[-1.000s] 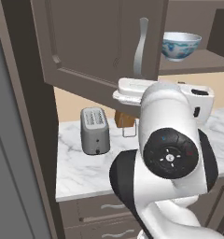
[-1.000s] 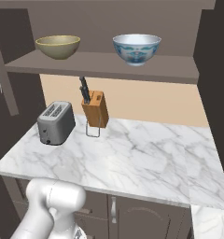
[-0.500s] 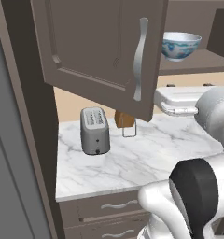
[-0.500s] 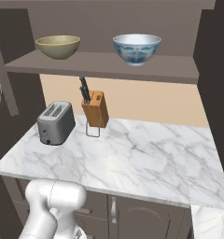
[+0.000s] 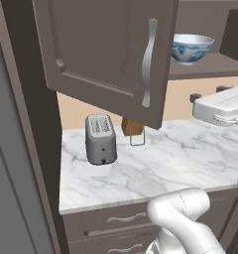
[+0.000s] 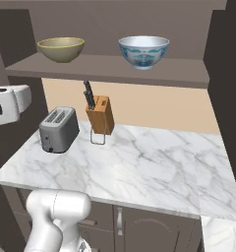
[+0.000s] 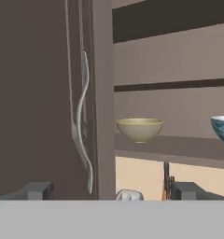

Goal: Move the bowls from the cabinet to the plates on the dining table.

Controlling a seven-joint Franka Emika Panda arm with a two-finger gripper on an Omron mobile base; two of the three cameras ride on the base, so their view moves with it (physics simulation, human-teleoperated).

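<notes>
The cabinet [image 6: 110, 68] stands open, its door [image 5: 106, 54] swung out with a long curved silver handle [image 5: 149, 62]. On its shelf sit two bowls: the plain olive-tan bowl [image 6: 61, 49] on the left and the white bowl with a blue pattern [image 6: 143, 50] on the right. My gripper [image 7: 114, 192] is open and holds nothing. It hovers over the counter in front of the shelf, well short of both bowls. In the hand view the olive-tan bowl [image 7: 139, 129] lies straight ahead and the door handle [image 7: 83, 121] is close on the left. The plates and the dining table are out of view.
A grey toaster [image 6: 58, 129] and a wooden knife block [image 6: 100, 114] stand at the back of the marble counter [image 6: 139, 167] under the shelf. The open door [image 7: 44, 98] reaches out over the counter's left part. Drawers with silver pulls [image 5: 123, 218] sit below.
My arm has swung to the right out of the middle of the left base view and the hand has moved right, away from the door. The jaws stay open. The bowls have not moved.
</notes>
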